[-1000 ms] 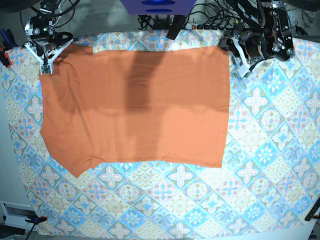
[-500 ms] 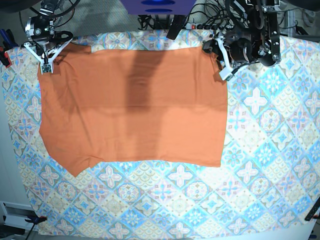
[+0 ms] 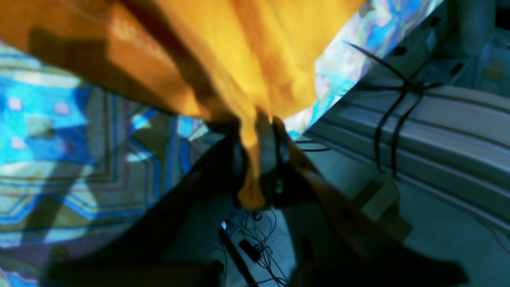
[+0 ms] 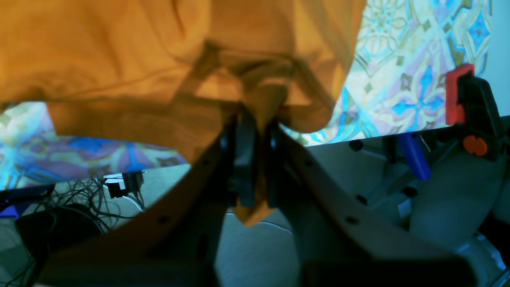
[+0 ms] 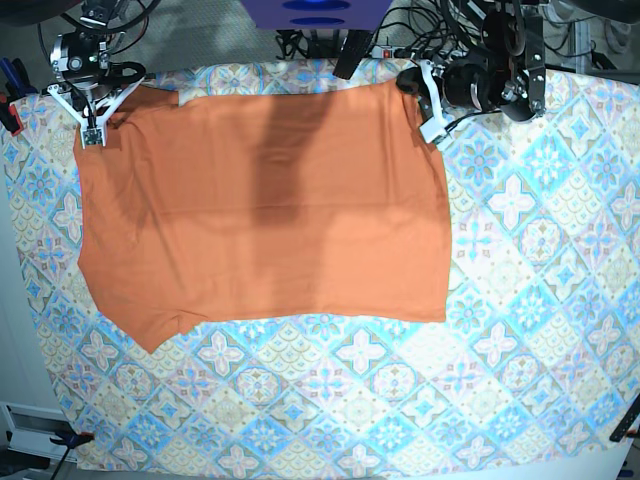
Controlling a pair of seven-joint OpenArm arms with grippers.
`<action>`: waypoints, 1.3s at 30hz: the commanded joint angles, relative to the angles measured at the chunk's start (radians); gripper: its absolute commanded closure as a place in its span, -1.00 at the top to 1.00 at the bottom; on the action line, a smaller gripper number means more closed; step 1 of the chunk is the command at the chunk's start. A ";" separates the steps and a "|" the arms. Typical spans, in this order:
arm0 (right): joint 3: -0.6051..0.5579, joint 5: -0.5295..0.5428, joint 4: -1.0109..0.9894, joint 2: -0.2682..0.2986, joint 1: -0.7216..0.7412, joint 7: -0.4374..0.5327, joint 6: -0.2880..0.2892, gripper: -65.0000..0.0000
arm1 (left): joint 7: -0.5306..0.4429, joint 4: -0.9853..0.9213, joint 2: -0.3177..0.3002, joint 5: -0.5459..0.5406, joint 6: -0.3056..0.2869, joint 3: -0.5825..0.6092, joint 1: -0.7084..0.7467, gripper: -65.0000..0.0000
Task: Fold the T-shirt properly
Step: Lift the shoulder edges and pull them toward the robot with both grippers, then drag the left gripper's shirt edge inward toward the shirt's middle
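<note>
The burnt-orange T-shirt (image 5: 270, 210) lies spread flat on the patterned tablecloth (image 5: 520, 300), with a sleeve at the lower left. My left gripper (image 5: 426, 110) is at the shirt's far right corner. The left wrist view shows it (image 3: 259, 167) shut on a bunched piece of the orange fabric (image 3: 247, 59). My right gripper (image 5: 92, 130) is at the shirt's far left corner. The right wrist view shows it (image 4: 255, 175) shut on a fold of the fabric (image 4: 159, 59), lifted a little off the cloth. The neck label is hidden.
Cables and a power strip (image 5: 410, 45) lie behind the table's far edge. A red clamp (image 5: 8, 115) grips the cloth at the left edge and shows in the right wrist view (image 4: 454, 95). A blue unit (image 5: 320, 10) stands at the back centre.
My left gripper has moved left and toward the back, drawing the shirt's far right corner and right edge with it. The right gripper has stayed in place at the far left corner.
</note>
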 commanded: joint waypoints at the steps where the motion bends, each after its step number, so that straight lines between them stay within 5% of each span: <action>1: 0.006 -0.005 0.017 0.011 -0.002 0.007 -0.004 -0.92 | 0.016 0.005 -0.010 0.019 0.005 -0.004 0.003 -1.00; 7: 0.012 -0.005 0.018 0.010 -0.003 0.092 -0.004 -0.92 | 0.016 0.007 -0.010 0.004 0.005 -0.098 0.003 -1.00; 19: 0.014 -0.005 0.018 0.010 -0.015 0.199 -0.005 -0.92 | 0.022 0.009 -0.103 -0.234 0.005 -0.151 -0.005 -1.00; 39: 0.014 -0.007 0.018 0.013 -0.008 0.290 -0.005 -0.92 | 0.031 0.005 -0.100 -0.235 0.005 -0.285 -0.210 -1.00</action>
